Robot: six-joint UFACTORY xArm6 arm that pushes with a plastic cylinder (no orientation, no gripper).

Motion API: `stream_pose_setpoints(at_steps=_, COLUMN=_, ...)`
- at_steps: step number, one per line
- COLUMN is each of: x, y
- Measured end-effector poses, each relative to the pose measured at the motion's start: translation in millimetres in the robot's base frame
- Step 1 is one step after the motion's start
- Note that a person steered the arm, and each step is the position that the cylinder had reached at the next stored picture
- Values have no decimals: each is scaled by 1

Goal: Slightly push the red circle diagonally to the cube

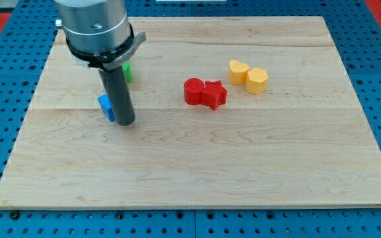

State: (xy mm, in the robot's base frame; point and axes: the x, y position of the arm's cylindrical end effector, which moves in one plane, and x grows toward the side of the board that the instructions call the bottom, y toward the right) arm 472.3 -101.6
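The wooden board [243,165] is lying flat and taking up most of the view, with blue pegboard showing around it. The arm's grey housing [96,26] is hanging over the board's upper left, and the dark rod is reaching down from it, with the tip [125,123] resting just right of the blue cube [105,107], apparently touching it. The rod carries no fingers, so there is nothing to open or close.

A yellow heart and a yellow hexagon are sitting together toward the view's upper right. The red circle [194,91] is sitting near the board's centre, pressed against the red star [213,94] on its right. A green block [127,71] is peeking out behind the rod, its shape hidden.

The circle is looking small, rigid and light, likely sliding easily on smooth wood. There is nothing to grasp: the push is best landing on its upper right edge, beside the star, driving it down-left toward the cube. A rounded side may be letting it slip off line.
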Motion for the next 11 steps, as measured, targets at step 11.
stream_pose_setpoints(at_steps=11, x=-151, y=39)
